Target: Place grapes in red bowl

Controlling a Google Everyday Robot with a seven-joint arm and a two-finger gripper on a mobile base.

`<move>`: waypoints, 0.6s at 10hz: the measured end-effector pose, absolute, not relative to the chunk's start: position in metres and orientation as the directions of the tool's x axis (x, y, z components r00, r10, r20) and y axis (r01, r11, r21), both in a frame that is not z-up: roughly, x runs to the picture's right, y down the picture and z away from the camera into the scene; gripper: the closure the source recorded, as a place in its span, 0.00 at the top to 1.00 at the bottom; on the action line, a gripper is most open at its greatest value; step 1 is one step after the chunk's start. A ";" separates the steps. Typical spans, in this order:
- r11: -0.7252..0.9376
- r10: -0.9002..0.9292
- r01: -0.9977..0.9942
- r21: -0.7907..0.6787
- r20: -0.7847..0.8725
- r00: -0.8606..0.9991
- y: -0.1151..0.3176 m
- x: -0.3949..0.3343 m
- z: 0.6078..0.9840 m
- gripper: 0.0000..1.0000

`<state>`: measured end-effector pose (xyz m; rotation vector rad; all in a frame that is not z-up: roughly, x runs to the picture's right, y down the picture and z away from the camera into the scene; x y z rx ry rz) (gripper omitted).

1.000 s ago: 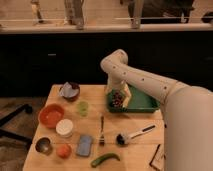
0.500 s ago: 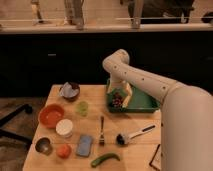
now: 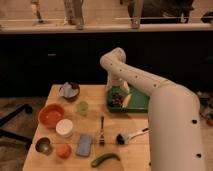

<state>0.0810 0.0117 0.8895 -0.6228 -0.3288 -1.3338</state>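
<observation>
Pick-up step. Gripper (image 3: 120, 93) sits at the grapes (image 3: 116, 99) in the tray's (image 3: 139, 106) left end; it is open and empty. Next: grip, lift and carry them to the red bowl (image 3: 51, 115), well left of the tray.

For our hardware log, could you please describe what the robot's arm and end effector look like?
The arm is a thick, smooth, off-white tube with rounded joints and small dark dots along its shell; no loose cables show. The end effector, pale like the arm, is over the flat green tray, by the dark red-purple grapes.
</observation>
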 end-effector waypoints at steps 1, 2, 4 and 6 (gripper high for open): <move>0.107 -0.790 0.969 -0.225 0.572 0.220 0.012 0.083 0.895 0.80; 0.111 -0.783 0.969 -0.221 0.582 0.222 0.013 0.088 0.899 0.80; 0.111 -0.768 0.972 -0.208 0.602 0.217 0.014 0.090 0.909 0.75; 0.122 -0.758 0.971 -0.208 0.612 0.226 0.015 0.097 0.915 0.59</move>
